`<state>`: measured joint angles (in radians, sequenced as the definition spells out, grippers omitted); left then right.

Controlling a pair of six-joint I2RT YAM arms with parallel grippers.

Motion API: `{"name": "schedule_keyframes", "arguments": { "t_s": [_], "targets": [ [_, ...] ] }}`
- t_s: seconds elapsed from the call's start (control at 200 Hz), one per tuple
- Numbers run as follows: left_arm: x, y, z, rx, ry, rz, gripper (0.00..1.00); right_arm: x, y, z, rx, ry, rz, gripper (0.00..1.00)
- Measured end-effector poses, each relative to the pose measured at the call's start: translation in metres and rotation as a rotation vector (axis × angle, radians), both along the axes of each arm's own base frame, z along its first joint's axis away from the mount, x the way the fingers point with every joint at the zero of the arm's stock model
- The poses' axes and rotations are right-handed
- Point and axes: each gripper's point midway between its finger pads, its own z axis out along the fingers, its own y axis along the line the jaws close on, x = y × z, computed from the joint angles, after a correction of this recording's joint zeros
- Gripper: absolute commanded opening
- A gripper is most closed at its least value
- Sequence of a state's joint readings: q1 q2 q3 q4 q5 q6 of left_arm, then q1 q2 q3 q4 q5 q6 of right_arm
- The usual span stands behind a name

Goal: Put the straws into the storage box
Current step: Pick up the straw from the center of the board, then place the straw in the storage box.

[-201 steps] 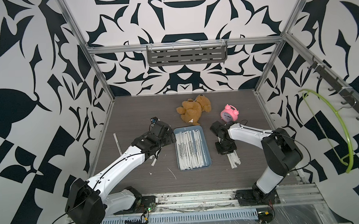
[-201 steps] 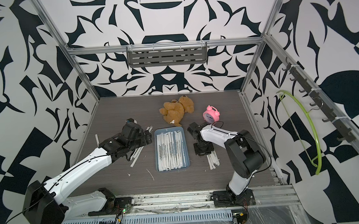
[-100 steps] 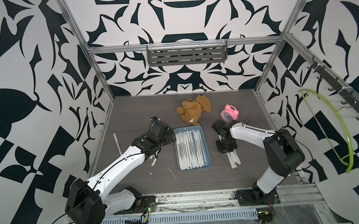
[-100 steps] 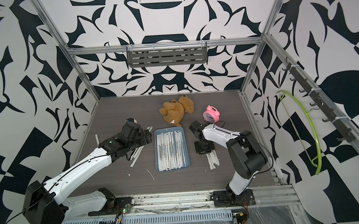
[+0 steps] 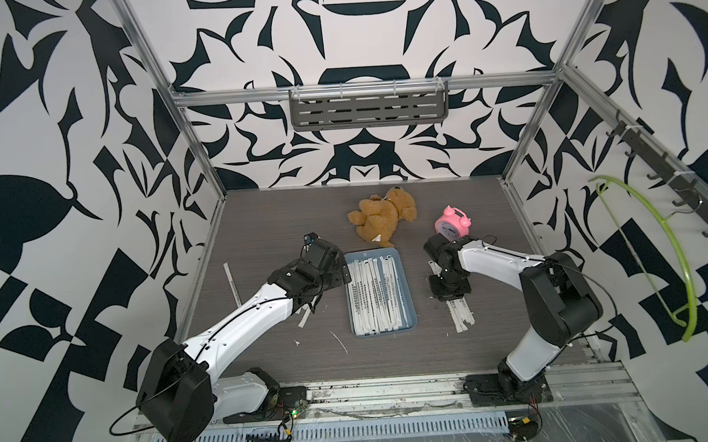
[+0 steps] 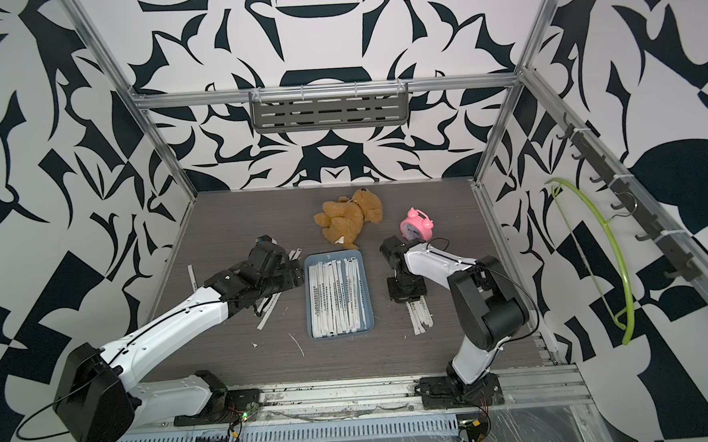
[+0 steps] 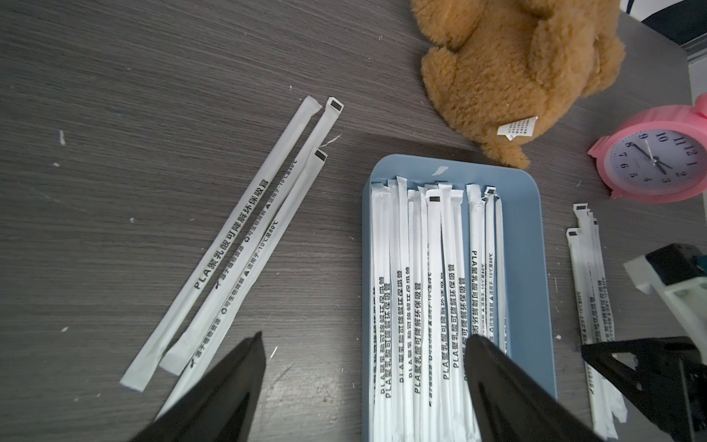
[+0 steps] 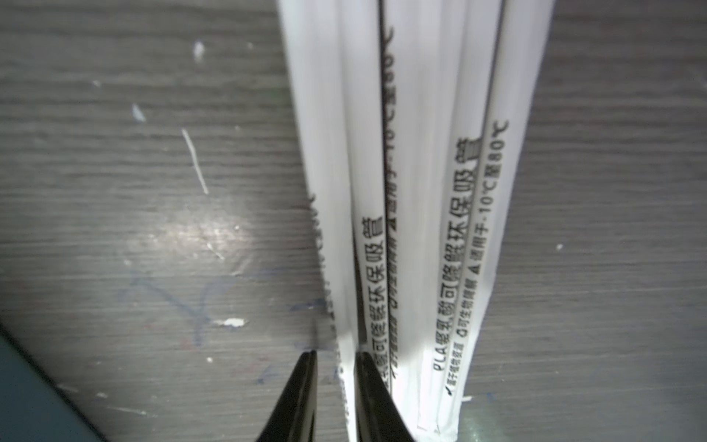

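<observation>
The storage box (image 5: 407,294) is a blue-grey tray in mid-table, and several straws (image 5: 375,295) lie lengthwise in it. My left gripper (image 7: 365,336) is open, low over the box's left rim (image 7: 367,268), with nothing between its fingers. Three straws (image 7: 237,248) lie slanted on the table left of the box, partly under that arm (image 5: 305,316). One straw (image 5: 231,284) lies alone near the left wall. Right of the box, my right gripper (image 8: 336,354) points down at a bundle of straws (image 5: 459,314), slightly open around the leftmost straw (image 8: 325,191).
A brown teddy bear (image 5: 381,216) lies just behind the box, and a pink alarm clock (image 5: 452,223) stands behind the right gripper. Small white scraps (image 5: 338,341) dot the table in front. On the back wall hangs a grey slotted shelf (image 5: 369,109), on the right wall a green hanger (image 5: 674,255).
The right arm's elbow has shifted a little to the right, with its gripper staying at the bundle. The left arm has also moved a little to the right.
</observation>
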<state>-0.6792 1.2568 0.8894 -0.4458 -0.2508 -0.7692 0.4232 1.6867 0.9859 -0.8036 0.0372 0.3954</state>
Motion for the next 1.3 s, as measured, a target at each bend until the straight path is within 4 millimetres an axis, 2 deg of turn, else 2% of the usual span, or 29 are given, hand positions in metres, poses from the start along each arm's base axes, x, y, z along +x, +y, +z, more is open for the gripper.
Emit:
{"name": "schedule_keyframes", "arguments": {
  "t_s": [0.23, 0.39, 0.52, 0.68, 0.75, 0.82, 0.92, 1.015, 1.085, 1.15, 1.215, 1.299],
  "targets": [
    [0.000, -0.001, 0.001, -0.005, 0.000, -0.001, 0.88, 0.000, 0.001, -0.004, 0.003, 0.005, 0.004, 0.09],
    [0.000, -0.001, 0.001, -0.006, 0.000, -0.001, 0.88, -0.001, 0.003, -0.001, 0.013, 0.001, 0.003, 0.05],
    [0.000, -0.001, 0.001, -0.008, 0.001, 0.001, 0.88, -0.002, 0.008, 0.009, 0.039, -0.019, -0.002, 0.04],
    [0.000, -0.001, 0.001, -0.009, 0.003, 0.004, 0.87, -0.009, 0.024, 0.034, 0.085, -0.058, -0.003, 0.04],
    [0.000, -0.001, -0.001, -0.004, 0.007, 0.005, 0.87, -0.011, 0.039, 0.051, 0.099, -0.093, 0.009, 0.03],
    [0.000, 0.001, -0.007, 0.020, 0.022, 0.011, 0.87, -0.012, 0.066, 0.073, 0.126, -0.152, 0.032, 0.04],
    [-0.002, 0.008, -0.022, 0.083, 0.063, 0.014, 0.87, -0.013, 0.120, 0.106, 0.187, -0.248, 0.079, 0.03],
    [-0.005, 0.016, -0.029, 0.119, 0.089, 0.024, 0.87, -0.009, 0.169, 0.120, 0.241, -0.299, 0.101, 0.03],
    [-0.005, 0.022, -0.028, 0.122, 0.096, 0.037, 0.88, -0.003, 0.196, 0.115, 0.253, -0.307, 0.106, 0.03],
    [-0.003, 0.030, -0.026, 0.114, 0.096, 0.060, 0.88, 0.006, 0.214, 0.102, 0.241, -0.299, 0.107, 0.02],
    [-0.002, 0.042, -0.022, 0.096, 0.090, 0.090, 0.89, 0.011, 0.228, 0.082, 0.221, -0.284, 0.108, 0.02],
    [-0.001, 0.057, -0.018, 0.089, 0.083, 0.126, 0.92, 0.011, 0.236, 0.052, 0.175, -0.247, 0.117, 0.02]
  ]
}}
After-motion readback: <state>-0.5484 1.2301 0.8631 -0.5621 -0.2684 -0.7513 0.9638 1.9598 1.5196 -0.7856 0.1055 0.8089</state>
